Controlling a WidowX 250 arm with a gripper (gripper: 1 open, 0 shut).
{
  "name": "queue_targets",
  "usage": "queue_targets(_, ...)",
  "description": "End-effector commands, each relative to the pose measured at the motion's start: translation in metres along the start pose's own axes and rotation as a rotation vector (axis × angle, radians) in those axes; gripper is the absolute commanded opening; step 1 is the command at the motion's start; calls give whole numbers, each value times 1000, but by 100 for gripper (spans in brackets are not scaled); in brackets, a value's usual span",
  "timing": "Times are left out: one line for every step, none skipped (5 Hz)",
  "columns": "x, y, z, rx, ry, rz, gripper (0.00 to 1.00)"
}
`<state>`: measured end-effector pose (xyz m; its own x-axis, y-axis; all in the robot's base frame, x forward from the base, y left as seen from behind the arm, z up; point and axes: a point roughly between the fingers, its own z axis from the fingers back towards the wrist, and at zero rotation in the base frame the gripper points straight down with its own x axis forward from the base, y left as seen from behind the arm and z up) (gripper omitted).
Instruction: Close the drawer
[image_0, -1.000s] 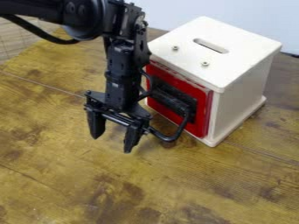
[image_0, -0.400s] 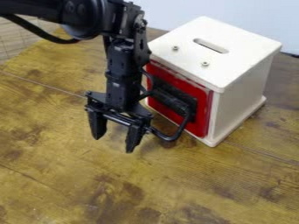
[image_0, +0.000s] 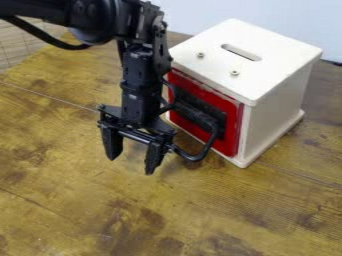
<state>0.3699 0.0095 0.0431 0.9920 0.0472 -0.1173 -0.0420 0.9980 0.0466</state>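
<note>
One gripper (image_0: 135, 154) hangs over the wooden table (image_0: 67, 185), its fingers spread well apart with nothing between them. Just right of it, the red-fronted drawer (image_0: 230, 128) sits in the cream-white casing (image_0: 274, 99), looking nearly or fully shut. We should push squarely on its face, clear of the black loop handle (image_0: 201, 151), and stop once it seats. The arm hides part of the front, so we cannot tell whether any gap remains or whether gripper and handle touch.

Likely robotics lab: black robot arm (image_0: 143, 75), plain casing (image_0: 254, 60)
</note>
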Motion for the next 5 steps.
queue_targets(9,2,29,-17,-94,33,100)
queue_targets(9,2,29,-23,-97,37,100)
queue_targets(9,1,30,-30,-99,41,100)
queue_targets(8,1,31,-37,-102,46,100)
queue_targets(8,0,31,-45,-106,51,100)
